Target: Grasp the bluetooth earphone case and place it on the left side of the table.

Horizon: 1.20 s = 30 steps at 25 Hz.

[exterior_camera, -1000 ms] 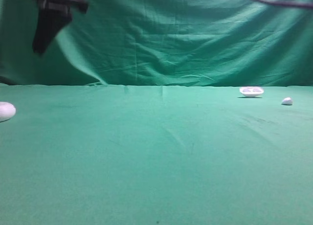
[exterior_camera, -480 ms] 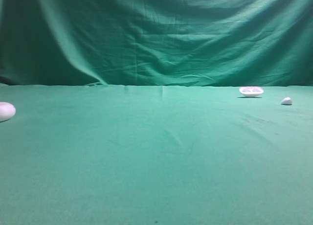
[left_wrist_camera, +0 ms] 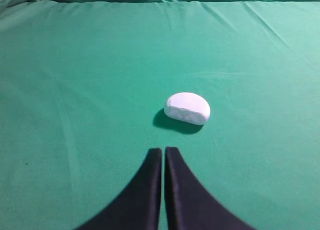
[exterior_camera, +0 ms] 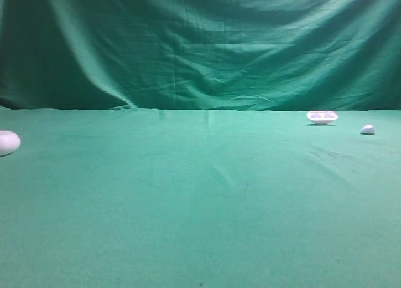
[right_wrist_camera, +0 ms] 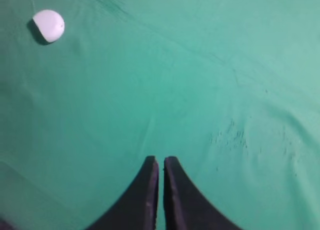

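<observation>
The white earphone case (exterior_camera: 7, 142) lies on the green table (exterior_camera: 200, 200) at its far left edge. In the left wrist view the case (left_wrist_camera: 187, 108) rests on the cloth a little ahead and to the right of my left gripper (left_wrist_camera: 163, 151), which is shut, empty and apart from it. My right gripper (right_wrist_camera: 160, 160) is shut and empty above bare green cloth. Neither gripper shows in the exterior view.
A shallow white dish with hollows (exterior_camera: 322, 117) sits at the back right. A tiny white lump (exterior_camera: 368, 129) lies to its right and also shows in the right wrist view (right_wrist_camera: 49, 25) at the top left. A green cloth backdrop (exterior_camera: 200, 44) hangs behind the table.
The dark arm at the top left of the exterior view has left the frame, as has the cable at the top right. The case, dish and lump have not moved.
</observation>
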Tool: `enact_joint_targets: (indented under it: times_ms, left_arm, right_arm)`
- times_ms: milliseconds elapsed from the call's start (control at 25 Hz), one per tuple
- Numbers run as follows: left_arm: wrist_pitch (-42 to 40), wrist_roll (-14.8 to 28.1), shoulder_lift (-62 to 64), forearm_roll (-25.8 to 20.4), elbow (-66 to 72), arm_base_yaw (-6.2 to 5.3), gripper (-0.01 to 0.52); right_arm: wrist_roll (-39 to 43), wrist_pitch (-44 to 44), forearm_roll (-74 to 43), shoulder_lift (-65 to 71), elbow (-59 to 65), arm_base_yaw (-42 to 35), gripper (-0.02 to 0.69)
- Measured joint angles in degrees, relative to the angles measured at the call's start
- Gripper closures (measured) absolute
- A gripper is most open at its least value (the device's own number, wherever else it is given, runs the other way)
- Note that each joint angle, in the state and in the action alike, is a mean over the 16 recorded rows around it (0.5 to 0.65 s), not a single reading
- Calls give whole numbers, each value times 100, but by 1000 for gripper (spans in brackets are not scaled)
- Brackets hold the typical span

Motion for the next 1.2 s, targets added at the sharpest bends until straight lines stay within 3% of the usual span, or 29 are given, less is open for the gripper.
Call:
enact_joint_targets:
  times_ms: [400,600,1200]
  left_arm:
    - [0,0,0,0,0,0,514]
    - [0,0,0,0,0,0,514]
    - [0,0,0,0,0,0,514]
  right_arm:
    - [73,-570,-94,-2078,1784,-65,665]
    - [59,-1302,-144,-3119,2788,-375,665]
    - [21,-3899,-221,-6022,6288,-2924,665]
